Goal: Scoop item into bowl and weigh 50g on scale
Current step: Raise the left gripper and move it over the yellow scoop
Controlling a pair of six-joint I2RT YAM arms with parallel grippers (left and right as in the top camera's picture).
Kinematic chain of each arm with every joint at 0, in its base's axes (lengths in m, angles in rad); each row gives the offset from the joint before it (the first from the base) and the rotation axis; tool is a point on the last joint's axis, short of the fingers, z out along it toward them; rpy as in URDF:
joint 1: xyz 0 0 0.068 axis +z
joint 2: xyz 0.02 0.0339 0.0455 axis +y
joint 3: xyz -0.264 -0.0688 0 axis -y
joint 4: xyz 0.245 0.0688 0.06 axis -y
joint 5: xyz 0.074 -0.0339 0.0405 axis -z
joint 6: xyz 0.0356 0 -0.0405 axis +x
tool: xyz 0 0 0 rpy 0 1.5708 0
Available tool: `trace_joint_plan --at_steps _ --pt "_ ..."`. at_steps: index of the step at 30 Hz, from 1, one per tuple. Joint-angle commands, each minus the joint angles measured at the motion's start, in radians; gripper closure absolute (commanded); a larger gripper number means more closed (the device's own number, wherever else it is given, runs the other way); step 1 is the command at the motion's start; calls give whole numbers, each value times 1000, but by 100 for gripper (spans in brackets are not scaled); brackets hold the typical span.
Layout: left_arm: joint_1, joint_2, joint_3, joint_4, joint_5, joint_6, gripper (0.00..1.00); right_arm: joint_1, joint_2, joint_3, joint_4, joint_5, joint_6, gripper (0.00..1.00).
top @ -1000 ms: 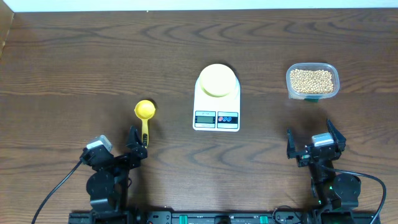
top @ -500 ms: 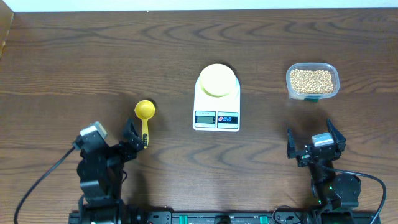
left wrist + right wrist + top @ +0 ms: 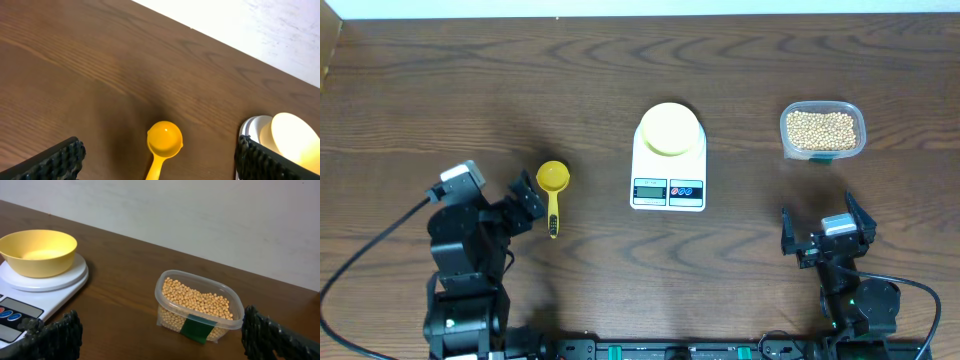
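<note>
Tan beans (image 3: 822, 128) (image 3: 199, 298) fill a clear plastic tub at the right back. The pale yellow bowl (image 3: 669, 128) (image 3: 38, 251) (image 3: 296, 138) stands on the white scale (image 3: 668, 188) (image 3: 17, 311) at mid-table. A bright yellow scoop (image 3: 553, 182) (image 3: 164, 140) lies left of the scale, handle toward me. My left gripper (image 3: 526, 200) (image 3: 160, 162) is open above the table just left of the scoop, without touching it. Near the front right, my right gripper (image 3: 819, 223) (image 3: 165, 337) is open and empty, facing the tub.
A green label is stuck on the tub's front wall (image 3: 196, 328). The scale's display and three buttons (image 3: 667, 190) face the front edge. Cables run from both grippers toward the front corners of the dark wooden table (image 3: 440, 90).
My left arm has swung left and forward, bringing its open gripper up just left of the scoop. The right arm, scoop, bowl and tub have not moved.
</note>
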Motion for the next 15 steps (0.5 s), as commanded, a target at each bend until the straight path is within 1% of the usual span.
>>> trace_joint_plan --at_steps 1,8,15 --pt "4 47 91 -28 -10 32 2 8 -9 -2 -4 4 -6 1" --pt "4 131 204 -142 -10 54 2 8 -9 -2 -4 4 -6 1" --pt "4 171 262 -185 -11 73 2 8 -9 -2 -4 4 -6 1"
